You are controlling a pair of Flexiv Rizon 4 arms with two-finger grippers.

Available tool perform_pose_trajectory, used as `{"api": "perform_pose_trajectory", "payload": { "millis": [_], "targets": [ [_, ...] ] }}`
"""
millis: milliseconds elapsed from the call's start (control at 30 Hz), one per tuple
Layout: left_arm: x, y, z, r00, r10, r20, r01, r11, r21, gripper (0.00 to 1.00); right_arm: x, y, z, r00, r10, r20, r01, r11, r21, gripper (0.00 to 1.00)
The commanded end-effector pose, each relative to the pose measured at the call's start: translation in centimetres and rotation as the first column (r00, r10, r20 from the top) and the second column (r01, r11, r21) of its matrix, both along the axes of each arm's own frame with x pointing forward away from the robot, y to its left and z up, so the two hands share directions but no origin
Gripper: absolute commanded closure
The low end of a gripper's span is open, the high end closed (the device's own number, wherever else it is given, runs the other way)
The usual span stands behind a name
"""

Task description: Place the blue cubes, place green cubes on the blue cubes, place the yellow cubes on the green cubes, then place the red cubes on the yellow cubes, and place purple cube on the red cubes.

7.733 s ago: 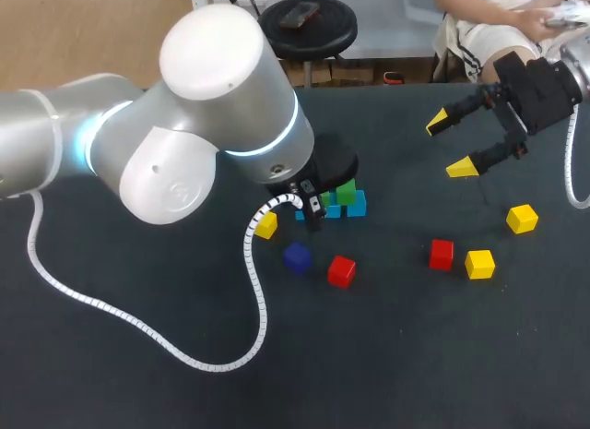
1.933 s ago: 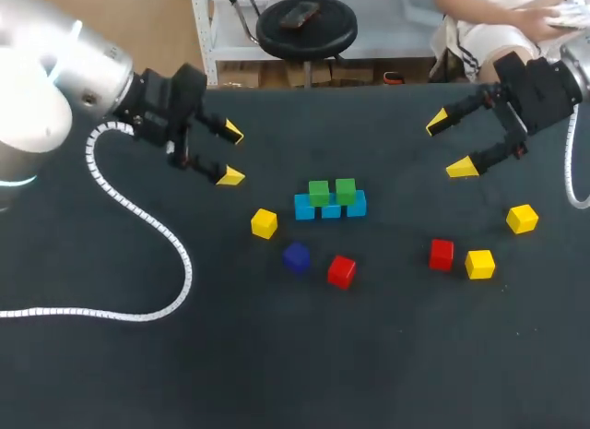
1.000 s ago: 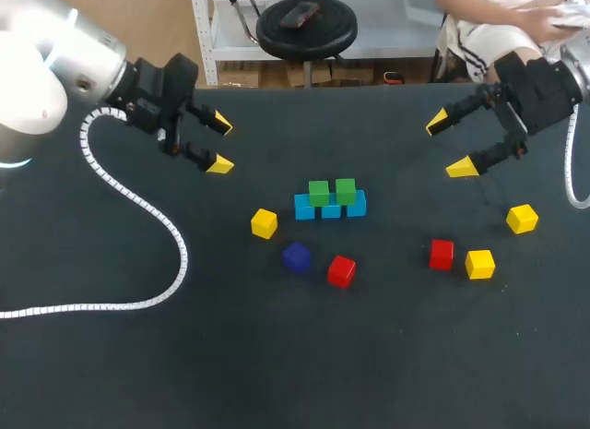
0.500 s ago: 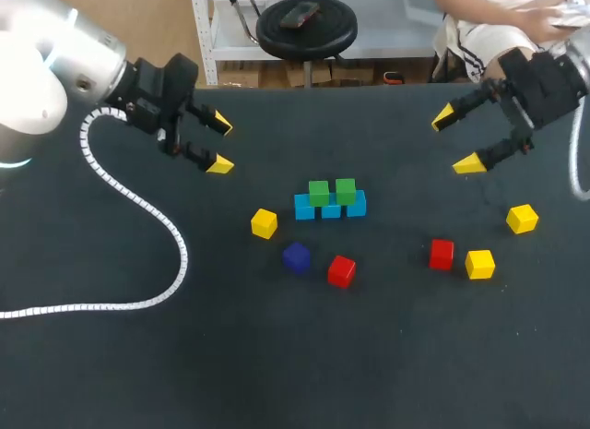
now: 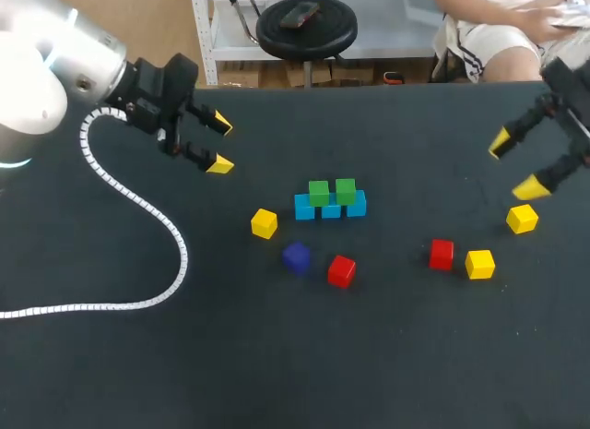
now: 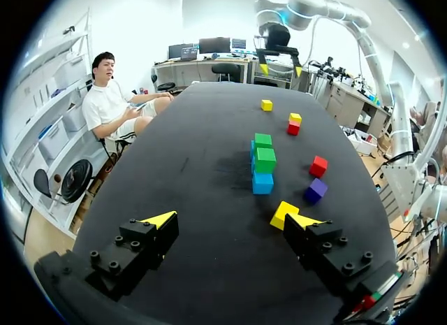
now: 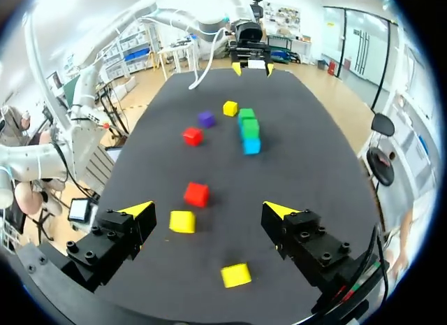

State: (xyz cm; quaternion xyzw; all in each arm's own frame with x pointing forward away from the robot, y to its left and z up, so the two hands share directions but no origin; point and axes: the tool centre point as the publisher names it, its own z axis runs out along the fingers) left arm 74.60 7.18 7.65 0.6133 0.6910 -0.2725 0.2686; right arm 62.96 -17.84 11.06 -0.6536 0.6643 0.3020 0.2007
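Note:
A short row of blue cubes [image 5: 330, 208] lies mid-table with two green cubes [image 5: 319, 192] [image 5: 346, 190] on top. Loose around it are a yellow cube [image 5: 265, 223], a purple cube [image 5: 296, 256] and a red cube [image 5: 341, 270]. Further right lie a red cube [image 5: 442, 254] and two yellow cubes [image 5: 479, 263] [image 5: 522, 218]. My left gripper [image 5: 220, 145] hangs open at the far left, holding nothing. My right gripper [image 5: 516, 164] is open just above the rightmost yellow cube [image 7: 236, 275]. The stack [image 6: 264, 159] lies ahead of my left gripper [image 6: 232, 220].
The dark table [image 5: 277, 355] has broad free room along its near side. My left arm's white cable [image 5: 175, 254] loops over the table's left part.
My right gripper has moved right and nearer, toward the rightmost yellow cube, still open. My left arm has moved away to the left, and all cubes have stayed put over the last second.

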Motion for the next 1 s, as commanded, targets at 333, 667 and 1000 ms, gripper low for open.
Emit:
{"api": "perform_pose_trajectory", "payload": {
  "millis": [333, 667, 1000],
  "targets": [
    [0.2, 0.0, 0.0, 1.000, -0.004, -0.003, 0.004, 1.000, 0.002, 0.00, -4.1, -0.9, -0.3, 0.992, -0.096, 0.077, 0.094, 0.995, 0.032, 0.00],
    [0.2, 0.0, 0.0, 1.000, -0.004, -0.003, 0.004, 1.000, 0.002, 0.00, -4.1, -0.9, -0.3, 0.992, -0.096, 0.077, 0.094, 0.995, 0.032, 0.00],
    [0.2, 0.0, 0.0, 1.000, -0.004, -0.003, 0.004, 1.000, 0.002, 0.00, -8.7, 2.6, -4.2, 0.999, 0.046, 0.027, -0.042, 0.991, -0.127, 0.00]
  ]
}}
